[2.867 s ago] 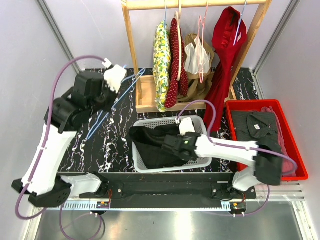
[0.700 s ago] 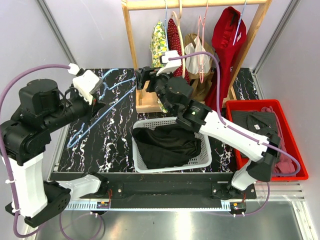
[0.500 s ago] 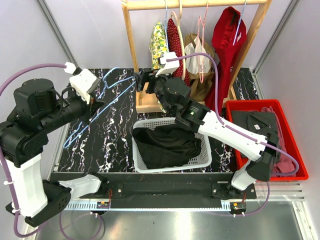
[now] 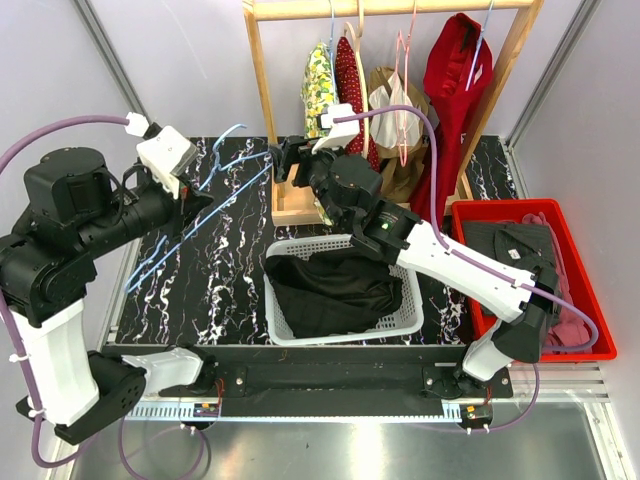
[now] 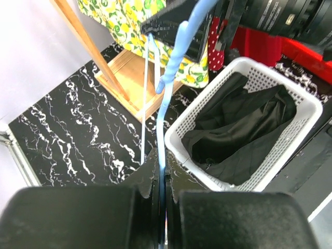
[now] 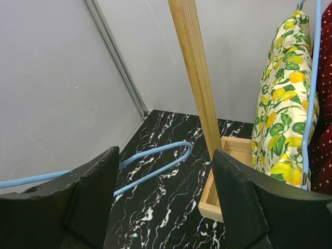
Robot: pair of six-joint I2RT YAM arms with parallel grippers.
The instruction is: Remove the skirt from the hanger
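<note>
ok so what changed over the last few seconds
The right gripper left the white basket, where it was low over the black skirt, and swung up and back toward the wooden rack; it now stands open beside the blue hanger's shoulder end. The left gripper stayed shut on the hanger and drew it a little leftward. Skirt still in the basket; hanging clothes and red bin unchanged.

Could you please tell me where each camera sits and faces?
Top external: above, behind the bases, looking down on the table; left arm and right arm show.
Left wrist: looks along the shut left gripper and its blue hanger toward the basket.
Right wrist: looks past the open right gripper at the rack post.
Shared: both wrist views catch the blue hanger and lemon-print garment.
</note>
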